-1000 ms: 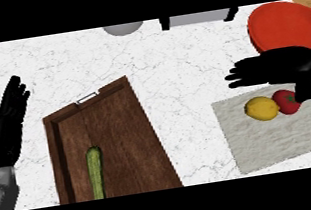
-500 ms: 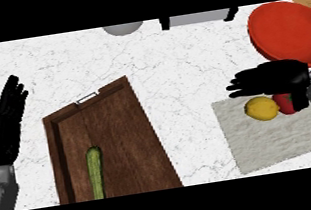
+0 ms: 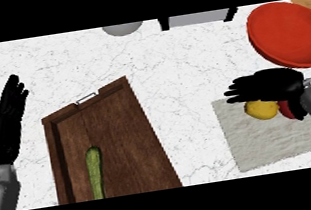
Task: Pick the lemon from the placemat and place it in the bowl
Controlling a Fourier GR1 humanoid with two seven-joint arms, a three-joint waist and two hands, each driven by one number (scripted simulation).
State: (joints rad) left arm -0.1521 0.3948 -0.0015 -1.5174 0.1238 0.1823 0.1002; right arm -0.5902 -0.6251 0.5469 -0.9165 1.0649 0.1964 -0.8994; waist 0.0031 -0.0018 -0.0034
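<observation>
1. At the left edge, the left hand (image 3: 4, 130) rested with its fingers straight and raised, much as it had a second before.
2. Further right, the right hand (image 3: 269, 85) had come down over the lemon (image 3: 261, 110). Its fingers were stretched leftward and not yet curled round the fruit, so the grasp looked about to begin.
3. The lemon lay on the placemat (image 3: 269, 145) under the palm, well apart from the red bowl (image 3: 293, 33).
4. Counted left to right, there was one wooden board (image 3: 118, 133), one green vegetable (image 3: 94, 167) on it, one lemon, one half-hidden red thing (image 3: 288, 110) just beside it, one placemat, one bowl and two hands.
</observation>
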